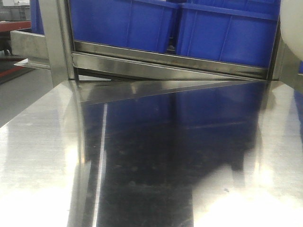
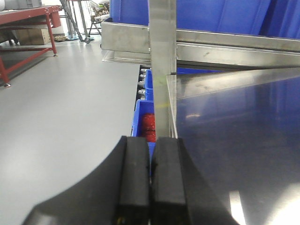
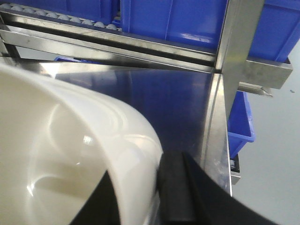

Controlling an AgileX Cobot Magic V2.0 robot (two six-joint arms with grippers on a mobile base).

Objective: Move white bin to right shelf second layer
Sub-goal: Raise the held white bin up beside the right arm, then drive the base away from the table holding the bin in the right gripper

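The white bin (image 3: 70, 140) fills the lower left of the right wrist view, with its glossy inside showing. A part of it also shows at the top right of the front view (image 1: 292, 28), held above the steel tabletop (image 1: 142, 156). My right gripper (image 3: 140, 180) is shut on the bin's rim, one finger inside and one finger (image 3: 174, 187) outside. My left gripper (image 2: 150, 157) is shut and empty, at the table's left edge. A steel rack level with small white rollers (image 3: 47, 16) and a flat front bar (image 1: 165, 56) runs behind the table.
Large blue crates (image 1: 142, 23) stand on the roller level. Steel uprights stand at the table's left (image 1: 59, 42) and right (image 3: 234, 51) corners. Lower blue crates (image 2: 143, 119) with red parts sit below the table's left edge. A red workbench (image 2: 28, 18) stands far left.
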